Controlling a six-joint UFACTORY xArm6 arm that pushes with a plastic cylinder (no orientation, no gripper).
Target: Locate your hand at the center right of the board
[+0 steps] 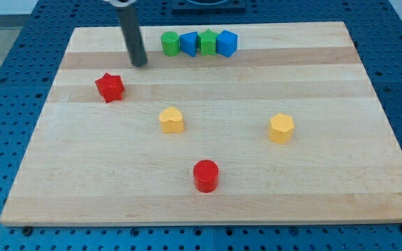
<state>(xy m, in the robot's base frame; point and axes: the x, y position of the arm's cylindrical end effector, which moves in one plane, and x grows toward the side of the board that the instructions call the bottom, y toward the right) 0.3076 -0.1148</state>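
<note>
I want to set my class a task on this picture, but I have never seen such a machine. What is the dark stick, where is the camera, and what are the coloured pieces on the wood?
The dark stick is a rod on the end of a robot arm. It has no hand and holds nothing: its lower end, my tip, slides on the board and pushes blocks. There is one camera; its mounting is not recorded, but it looks down at the board from the near edge.

At the view's top stands a row: green block, blue block, green star, blue hexagon. My tip is left of that row, touching none, above the red star. Lower lie a yellow heart, a yellow hexagon and a red cylinder.
</note>
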